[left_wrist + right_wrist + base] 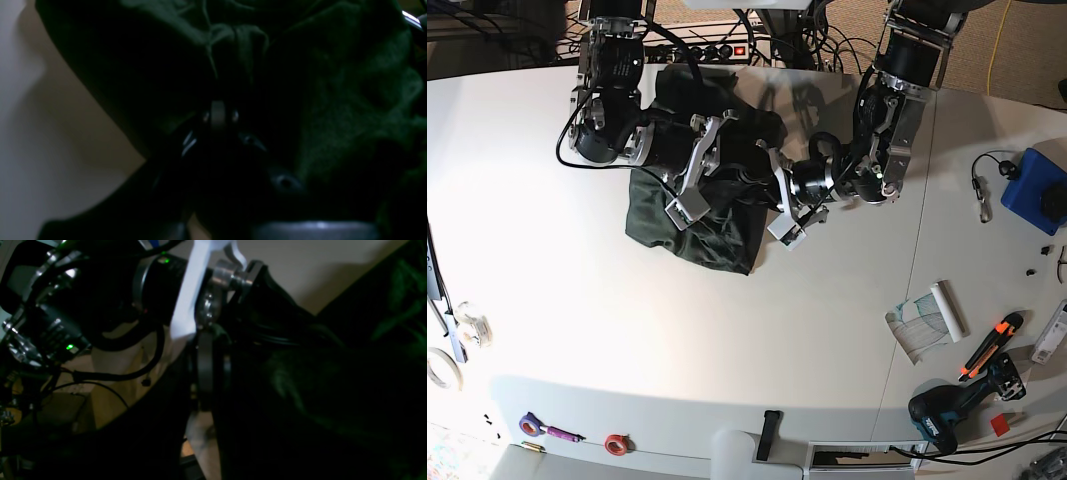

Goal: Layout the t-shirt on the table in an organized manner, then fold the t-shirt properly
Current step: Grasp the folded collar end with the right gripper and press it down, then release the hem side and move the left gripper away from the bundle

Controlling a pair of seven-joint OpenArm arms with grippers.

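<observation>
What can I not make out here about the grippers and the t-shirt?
Left gripper: shut, but whether on cloth unclear; left wrist view too dark, base view too small.
Right gripper: closed, likely on cloth but not certain; right wrist view dark and blurred.
T-shirt: sleeves and collar; bunched under both grippers in base view.

Table stock, seen from above: one dark green t-shirt (pixel 702 225); two robot arms, namely left arm (pixel 897 110) and right arm (pixel 607 90); one blue box (pixel 1035 190); one power drill (pixel 957 408); one orange-handled cutter (pixel 989 345); one white paper roll (pixel 927 318). Tape, apparently four rolls though small in view: two clear tape rolls (pixel 472 322), one purple tape roll (pixel 528 423), one red tape roll (pixel 615 443).
</observation>
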